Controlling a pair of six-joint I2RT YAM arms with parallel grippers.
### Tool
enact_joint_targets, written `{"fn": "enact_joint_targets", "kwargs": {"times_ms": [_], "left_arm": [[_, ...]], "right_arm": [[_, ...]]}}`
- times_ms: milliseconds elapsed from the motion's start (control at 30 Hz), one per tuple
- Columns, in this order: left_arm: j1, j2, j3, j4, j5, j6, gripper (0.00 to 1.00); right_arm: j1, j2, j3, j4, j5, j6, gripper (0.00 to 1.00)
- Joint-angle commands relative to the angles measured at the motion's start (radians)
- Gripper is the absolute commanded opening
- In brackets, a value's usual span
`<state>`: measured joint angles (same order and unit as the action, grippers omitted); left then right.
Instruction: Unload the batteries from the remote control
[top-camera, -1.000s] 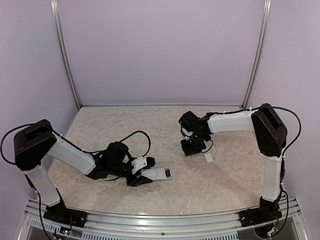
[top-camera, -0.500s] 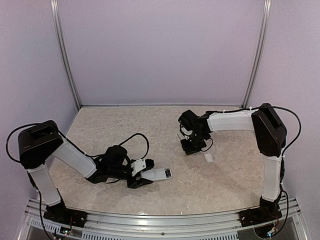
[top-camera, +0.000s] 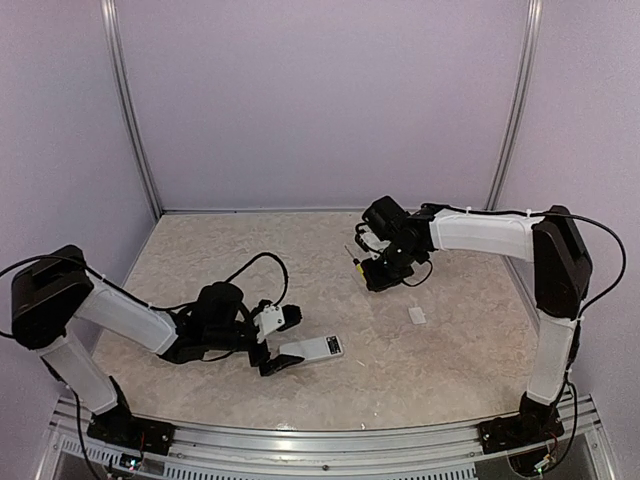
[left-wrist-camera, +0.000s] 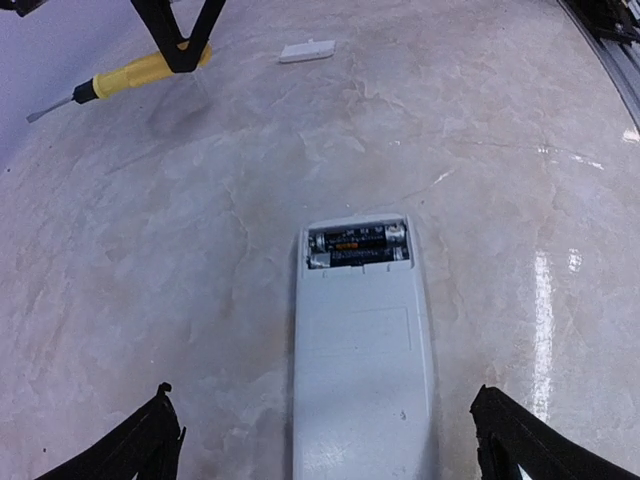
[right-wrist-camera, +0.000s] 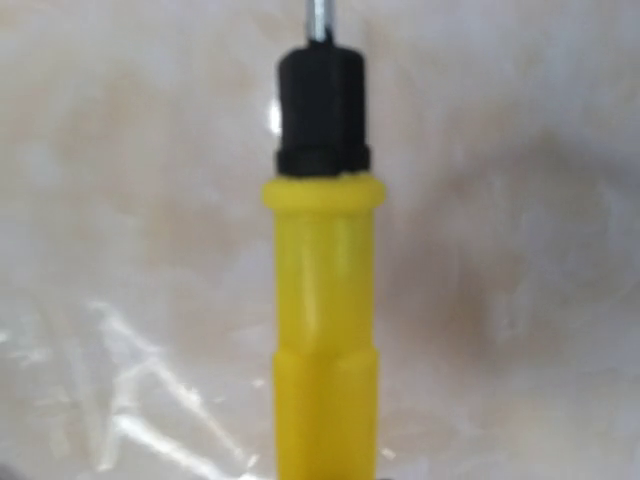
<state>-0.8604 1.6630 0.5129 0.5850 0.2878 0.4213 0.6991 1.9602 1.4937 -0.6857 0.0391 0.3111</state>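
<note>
Since left tool (left-wrist-camera: 320, 392) released remote control (left-wrist-camera: 362, 370), screwdriver (left-wrist-camera: 140, 72) lifted, carried back

a yellow-handled screwdriver (right-wrist-camera: 325, 330) with a black collar, and a small white cover (top-camera: 417, 315) lying on the marbled table (top-camera: 200, 250).

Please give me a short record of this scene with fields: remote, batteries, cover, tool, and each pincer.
remote control: flat on the table, battery compartment open
batteries: two, side by side inside the compartment, not yet removed
cover: small white piece on the table, apart from the remote control
screwdriver: yellow handle, apparently lifted off the table
left pincer: open, fingers either side of the remote control, not touching
right pincer: shut on the screwdriver handle
</note>
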Motion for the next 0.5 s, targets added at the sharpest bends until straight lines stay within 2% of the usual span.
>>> {"fn": "enact_joint_targets", "kwargs": {"times_ms": [0,133,233,300,333,400,467], "left_arm": [[-0.001,-0.131,-0.003,-0.045,-0.033,-0.017,0.99],[0.008,-0.240,0.002,-0.058,-0.100,-0.030,0.99],[0.012,-0.310,0.021,-0.044,-0.211,-0.035,0.99],[0.021,-0.329,0.043,0.010,-0.297,-0.130,0.99],[0.033,-0.327,0.067,0.013,-0.341,-0.236,0.99],[0.083,-0.307,0.164,-0.076,-0.307,-0.376,0.99],[0.134,-0.248,0.270,-0.193,-0.167,-0.393,0.99]], "right_arm": [[-0.006,-0.102,-0.022,0.029,-0.076,-0.073,0.00],[-0.006,-0.166,-0.055,0.061,-0.183,-0.128,0.00],[-0.006,-0.223,-0.085,0.092,-0.246,-0.148,0.00],[-0.006,-0.259,-0.100,0.111,-0.276,-0.163,0.00],[-0.006,-0.277,-0.105,0.116,-0.283,-0.172,0.00],[-0.006,-0.301,-0.110,0.115,-0.284,-0.197,0.00],[-0.006,-0.312,-0.096,0.086,-0.277,-0.224,0.00]]}}
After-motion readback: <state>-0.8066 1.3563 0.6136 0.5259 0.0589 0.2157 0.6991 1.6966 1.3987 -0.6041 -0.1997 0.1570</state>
